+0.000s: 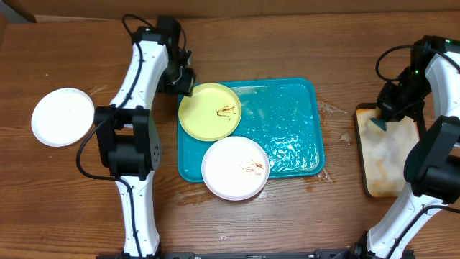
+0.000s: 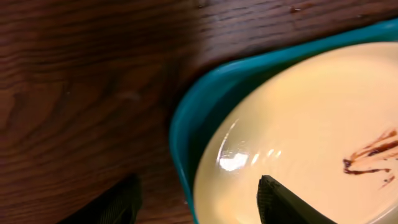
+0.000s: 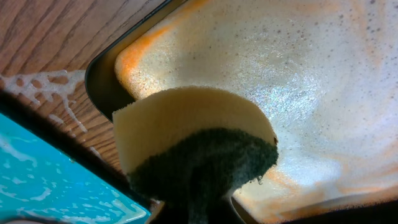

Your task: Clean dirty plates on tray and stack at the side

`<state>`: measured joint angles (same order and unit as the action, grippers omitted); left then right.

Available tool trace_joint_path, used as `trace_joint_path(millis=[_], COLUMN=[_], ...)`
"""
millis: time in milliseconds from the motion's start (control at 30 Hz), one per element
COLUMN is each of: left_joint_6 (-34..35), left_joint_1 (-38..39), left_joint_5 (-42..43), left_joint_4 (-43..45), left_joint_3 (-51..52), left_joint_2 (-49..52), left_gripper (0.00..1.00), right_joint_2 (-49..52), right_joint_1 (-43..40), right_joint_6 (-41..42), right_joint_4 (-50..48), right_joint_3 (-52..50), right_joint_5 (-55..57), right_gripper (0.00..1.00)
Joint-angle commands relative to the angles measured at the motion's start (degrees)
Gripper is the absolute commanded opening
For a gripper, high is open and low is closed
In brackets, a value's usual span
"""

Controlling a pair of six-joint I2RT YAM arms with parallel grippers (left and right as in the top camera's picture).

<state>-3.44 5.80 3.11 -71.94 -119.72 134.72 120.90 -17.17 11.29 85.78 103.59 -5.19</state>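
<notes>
The teal tray (image 1: pixel 287 115) lies at the middle of the table, wet. A pale yellow-green plate (image 1: pixel 210 110) with a brown smear rests on its far left corner. A white plate (image 1: pixel 235 167) with a smear overlaps the tray's front rim. Another white plate (image 1: pixel 63 116) sits on the wood at the far left. My left gripper (image 1: pixel 185 80) is open at the yellow-green plate's (image 2: pixel 311 124) edge, its fingers (image 2: pixel 280 202) straddling that edge and the tray rim (image 2: pixel 186 124). My right gripper (image 1: pixel 379 121) is shut on a yellow and dark green sponge (image 3: pixel 186 137).
A smaller dark-rimmed tray (image 1: pixel 388 155) with whitish-orange foam (image 3: pixel 298 74) stands at the right, under the sponge. Foam splashes mark the wood between the two trays (image 1: pixel 338 119). Both arm bases stand at the table's front edge.
</notes>
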Motion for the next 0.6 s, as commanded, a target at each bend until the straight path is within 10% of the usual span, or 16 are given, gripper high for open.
trace_joint_path(millis=[0, 567], left_joint_6=[-1.31, -1.27], left_joint_1=[-0.63, 3.23], left_joint_5=[-0.52, 2.93], left_joint_4=[0.42, 2.54], left_joint_3=[-0.11, -0.02], left_joint_2=[1.29, 4.7], left_gripper=[0.62, 0.62], right_joint_2=[-2.29, -2.29], right_joint_1=[-0.11, -0.11], right_joint_6=[-0.48, -0.46], right_joint_4=[0.02, 0.46], right_joint_3=[-0.13, -0.13], right_joint_5=[-0.52, -0.52], right_gripper=[0.04, 0.04])
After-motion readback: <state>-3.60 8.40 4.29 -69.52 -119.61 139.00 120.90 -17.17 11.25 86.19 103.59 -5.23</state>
